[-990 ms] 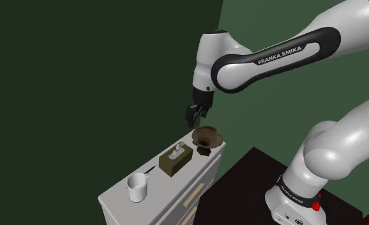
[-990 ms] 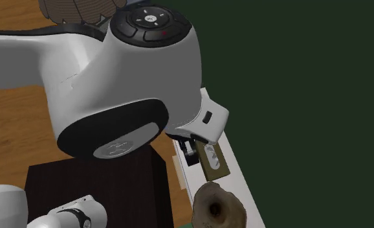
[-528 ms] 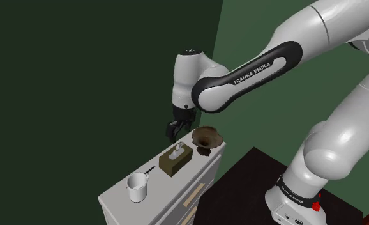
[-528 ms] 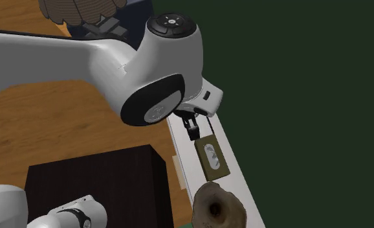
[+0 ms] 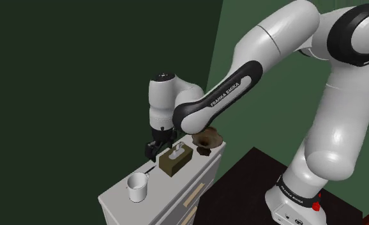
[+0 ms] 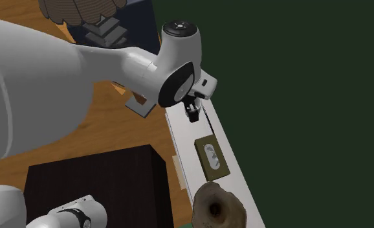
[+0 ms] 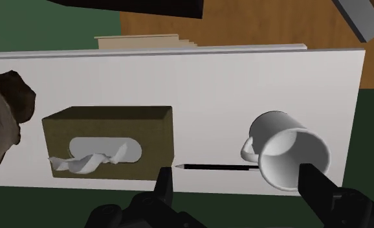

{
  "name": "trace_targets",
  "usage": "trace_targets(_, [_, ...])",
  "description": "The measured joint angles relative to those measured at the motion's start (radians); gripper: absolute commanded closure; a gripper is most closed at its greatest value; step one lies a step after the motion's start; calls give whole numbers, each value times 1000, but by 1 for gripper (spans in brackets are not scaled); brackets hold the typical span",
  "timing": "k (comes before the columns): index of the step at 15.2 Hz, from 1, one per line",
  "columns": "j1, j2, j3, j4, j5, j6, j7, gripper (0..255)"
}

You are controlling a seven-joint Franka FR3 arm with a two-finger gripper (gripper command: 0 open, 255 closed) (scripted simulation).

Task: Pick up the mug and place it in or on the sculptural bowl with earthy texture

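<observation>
On cabinet top, mug (image 5: 137, 186) (image 7: 284, 150): white, upright, mouth up, at the top's end toward shoulder view's lower left; handle faces the tissue box side. Not held.
Pencil (image 7: 215, 166) (image 5: 150, 170): thin, dark, flat on the top btw mug & tissue box; one end reaches mug's base, can't tell if touching.
Tissue box (image 5: 176, 158) (image 6: 211, 157) (image 7: 108, 142): olive-brown, white tissue sticking out of oval slot; sits mid-top, btw mug & bowl, apart from both.
Bowl (image 5: 206, 139) (image 6: 215, 207) (image 7: 1, 120): brown, rough, irregular rim, dark hollow; at the opposite end from mug, well apart from it.
Gripper (image 5: 152, 150) (image 6: 193, 115) (image 7: 236, 178): black, pointing down, hovering above the top over the stretch btw tissue box & mug; fingers spread apart, nothing btw them but the pencil & part of the mug far below. Not touching mug.
Cabinet top (image 5: 116, 195) (image 6: 179, 129) (image 7: 211, 84): white, long, narrow; tan drawer handles (image 5: 191, 197) on front.
Arm (image 5: 228, 89): white w/ dark joints, reaching from stand (image 5: 266, 172) over the stretch btw tissue box & mug.
Surroundings: dark green wall (image 5: 62, 77) behind cabinet; wood floor (image 6: 63, 129).
</observation>
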Motion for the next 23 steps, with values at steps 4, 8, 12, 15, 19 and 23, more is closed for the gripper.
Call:
trace_targets(4, [69, 161, -25, 109, -105, 15, 110, 0])
trace_targets(8, [151, 319, -62, 239, -181, 14, 191, 0])
trace_targets(12, [237, 481, -99, 404, -228, -7, 244, 0])
trace_targets(15, [275, 551, -113, 475, -242, -14, 262, 0])
trace_targets(19, [289, 594, -129, 499, -257, 5, 272, 0])
trace_targets(23, [296, 628, -145, 504, -273, 33, 280, 0])
